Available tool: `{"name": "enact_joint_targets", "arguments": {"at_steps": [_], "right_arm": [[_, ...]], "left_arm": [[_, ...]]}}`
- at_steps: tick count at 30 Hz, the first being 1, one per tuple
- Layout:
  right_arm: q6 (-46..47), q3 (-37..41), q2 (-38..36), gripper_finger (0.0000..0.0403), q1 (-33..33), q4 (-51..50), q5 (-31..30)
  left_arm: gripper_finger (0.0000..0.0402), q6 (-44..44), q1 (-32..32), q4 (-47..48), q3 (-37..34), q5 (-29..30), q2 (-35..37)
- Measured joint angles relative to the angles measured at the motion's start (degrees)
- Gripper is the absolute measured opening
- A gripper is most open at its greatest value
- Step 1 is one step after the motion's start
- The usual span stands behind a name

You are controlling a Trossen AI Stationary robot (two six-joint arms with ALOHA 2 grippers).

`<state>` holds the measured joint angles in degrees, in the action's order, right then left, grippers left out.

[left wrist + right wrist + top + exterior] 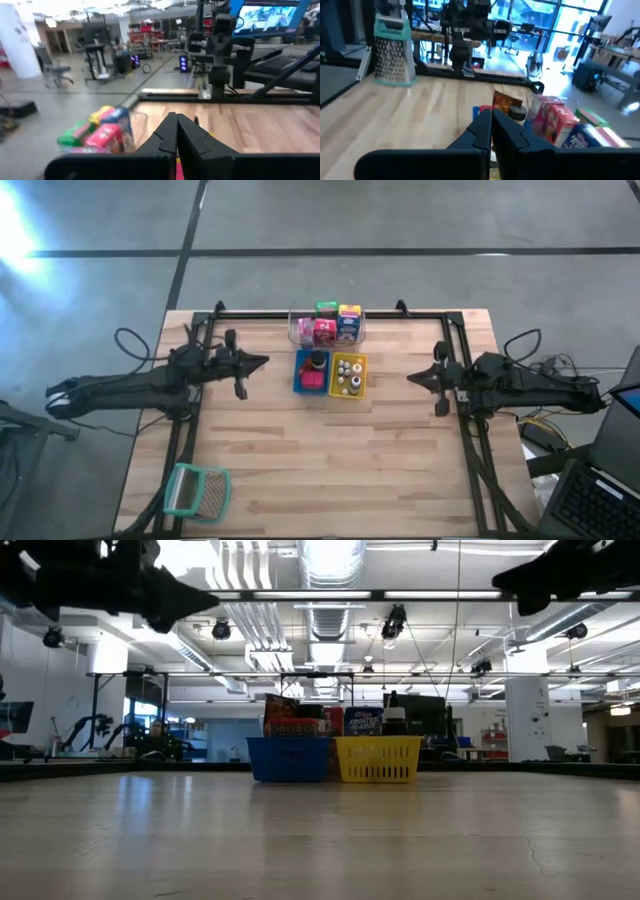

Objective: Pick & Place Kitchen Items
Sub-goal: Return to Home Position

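Note:
Several small boxes, pink, green and blue, stand in a clear tub [327, 327] at the table's far middle; they also show in the left wrist view [100, 132] and the right wrist view [555, 122]. In front of the tub, a blue tray [311, 371] holds a dark jar and a pink packet, and a yellow tray [348, 374] holds small bottles. My left gripper [265, 361] hovers left of the trays, shut on nothing, pointing level at them. My right gripper [410, 377] hovers to their right, also shut on nothing.
A teal-rimmed mesh piece [196, 491] lies at the near left corner and appears upright in the right wrist view [394, 50]. Black frame rails [470, 450] run along the table's sides and far edge. Bare wood [330, 460] spreads in front of the trays.

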<state>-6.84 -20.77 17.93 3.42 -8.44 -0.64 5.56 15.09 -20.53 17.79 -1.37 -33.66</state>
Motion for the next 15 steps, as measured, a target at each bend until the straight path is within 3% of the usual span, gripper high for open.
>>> {"name": "enact_joint_targets", "arguments": {"at_steps": [5, 15], "right_arm": [[3.3, 3.7, 1.2, 0.0008, 0.3, 2.7, 0.2], [4.0, 12.8, -3.9, 0.0008, 4.3, 7.4, 0.2]], "left_arm": [[0.0007, -2.9, 2.7, -2.0, -3.2, -4.9, -0.4], [0.0006, -2.1, 3.8, -17.9, -13.4, -5.2, 0.5]]}}
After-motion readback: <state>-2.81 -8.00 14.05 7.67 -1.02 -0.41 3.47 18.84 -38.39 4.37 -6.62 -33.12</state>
